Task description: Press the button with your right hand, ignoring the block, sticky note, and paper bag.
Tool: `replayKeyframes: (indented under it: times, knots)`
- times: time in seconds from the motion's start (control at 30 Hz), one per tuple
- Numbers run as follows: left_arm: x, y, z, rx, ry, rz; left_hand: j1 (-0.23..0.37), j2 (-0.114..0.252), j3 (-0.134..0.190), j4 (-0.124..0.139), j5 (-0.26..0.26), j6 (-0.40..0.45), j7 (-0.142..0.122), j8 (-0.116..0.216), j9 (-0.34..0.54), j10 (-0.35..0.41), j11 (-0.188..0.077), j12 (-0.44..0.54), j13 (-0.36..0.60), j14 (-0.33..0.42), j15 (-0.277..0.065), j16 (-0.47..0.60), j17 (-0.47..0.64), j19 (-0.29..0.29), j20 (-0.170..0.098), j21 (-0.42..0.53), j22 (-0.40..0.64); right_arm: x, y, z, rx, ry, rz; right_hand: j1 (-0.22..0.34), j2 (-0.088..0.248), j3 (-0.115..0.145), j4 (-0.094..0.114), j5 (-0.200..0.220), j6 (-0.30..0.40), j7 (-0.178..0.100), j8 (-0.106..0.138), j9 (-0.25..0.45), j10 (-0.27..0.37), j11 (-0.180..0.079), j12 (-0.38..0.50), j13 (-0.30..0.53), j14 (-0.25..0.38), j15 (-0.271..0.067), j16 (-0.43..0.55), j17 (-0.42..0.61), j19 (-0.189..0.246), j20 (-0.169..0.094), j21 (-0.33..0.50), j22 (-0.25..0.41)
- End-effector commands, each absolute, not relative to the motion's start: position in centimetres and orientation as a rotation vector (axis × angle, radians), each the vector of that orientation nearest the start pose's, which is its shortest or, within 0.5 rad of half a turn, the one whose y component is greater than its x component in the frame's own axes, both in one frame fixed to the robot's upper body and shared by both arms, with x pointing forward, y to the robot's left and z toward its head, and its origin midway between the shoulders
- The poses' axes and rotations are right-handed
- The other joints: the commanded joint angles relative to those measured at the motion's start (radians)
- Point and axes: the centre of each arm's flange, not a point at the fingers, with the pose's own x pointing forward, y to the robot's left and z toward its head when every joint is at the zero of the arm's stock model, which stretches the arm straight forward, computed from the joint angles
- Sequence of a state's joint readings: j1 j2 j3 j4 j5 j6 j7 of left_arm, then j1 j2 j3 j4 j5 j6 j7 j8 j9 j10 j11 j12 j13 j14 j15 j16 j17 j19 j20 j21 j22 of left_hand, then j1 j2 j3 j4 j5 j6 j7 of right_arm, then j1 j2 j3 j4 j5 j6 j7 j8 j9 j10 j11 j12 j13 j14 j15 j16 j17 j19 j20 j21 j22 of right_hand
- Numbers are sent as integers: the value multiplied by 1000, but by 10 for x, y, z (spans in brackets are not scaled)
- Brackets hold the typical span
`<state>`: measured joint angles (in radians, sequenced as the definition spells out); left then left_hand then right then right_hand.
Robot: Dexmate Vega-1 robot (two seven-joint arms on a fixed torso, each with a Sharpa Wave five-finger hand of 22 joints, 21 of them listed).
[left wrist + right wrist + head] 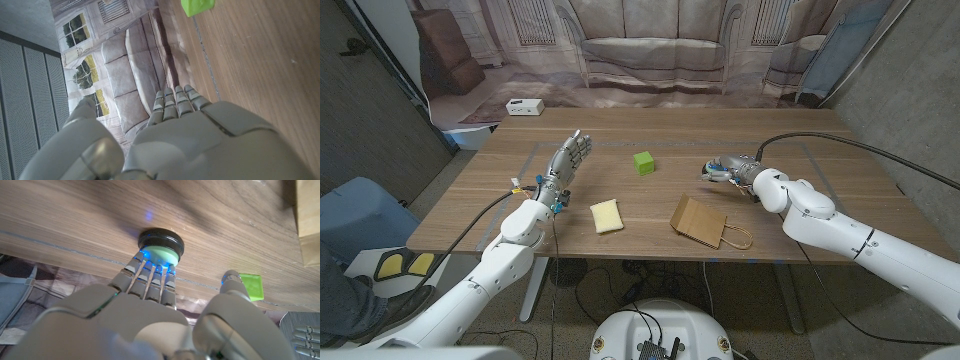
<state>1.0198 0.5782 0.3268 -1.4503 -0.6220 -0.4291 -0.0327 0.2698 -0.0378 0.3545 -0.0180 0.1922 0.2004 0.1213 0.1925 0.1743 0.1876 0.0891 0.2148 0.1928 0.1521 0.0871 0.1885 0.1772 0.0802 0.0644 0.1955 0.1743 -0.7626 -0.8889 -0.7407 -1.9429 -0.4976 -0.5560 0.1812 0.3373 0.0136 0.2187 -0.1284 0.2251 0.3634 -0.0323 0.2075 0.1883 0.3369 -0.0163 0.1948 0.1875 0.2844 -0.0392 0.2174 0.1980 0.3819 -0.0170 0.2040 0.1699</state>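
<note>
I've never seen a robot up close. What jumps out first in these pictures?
Probably the right robot hand, fingertips on a glowing green button on the wooden table. Next, the bright green block mid-table, with a yellow sticky note and a brown paper bag nearer the robot. The left robot hand is raised, empty.

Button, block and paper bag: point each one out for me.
Button (161,242): right wrist view, on its green cap by the fingertips.
Block (643,162): head view, on its top face.
Paper bag (698,221): head view, on the middle of its flat brown side.
</note>
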Motion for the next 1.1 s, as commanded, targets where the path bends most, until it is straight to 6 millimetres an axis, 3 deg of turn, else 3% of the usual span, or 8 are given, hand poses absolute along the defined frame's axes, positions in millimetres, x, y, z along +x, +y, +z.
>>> replayKeyframes:
  times: [0.03,0.47,1.1]
  knots:
    - [602,298,-58,-7,-696,-234,-1,13,2,-8,-1,7,3,-1,6,6,5,-2,3,5,1,0,2,-4,2,-1,6,593,-222,-32,-1475,-259,76,-3,8,8,3,-3,15,-2,8,2,14,2,9,5,15,-2,6,3,13,1,1,2]
    - [603,298,-60,-11,-693,-233,-1,14,0,-9,-1,9,3,-1,6,6,5,-2,3,5,0,0,2,-4,2,0,6,594,-224,-46,-1472,-224,88,-1,8,10,0,-6,28,-2,10,2,20,3,10,5,27,0,8,2,24,2,3,2]
    - [601,298,-61,-8,-691,-235,-3,16,-2,-11,-1,9,2,-2,6,7,3,-3,3,6,0,0,2,-4,2,0,6,591,-222,-44,-1479,-247,83,0,11,12,-1,-9,45,-6,11,2,26,-3,9,5,37,0,8,2,31,3,2,2]
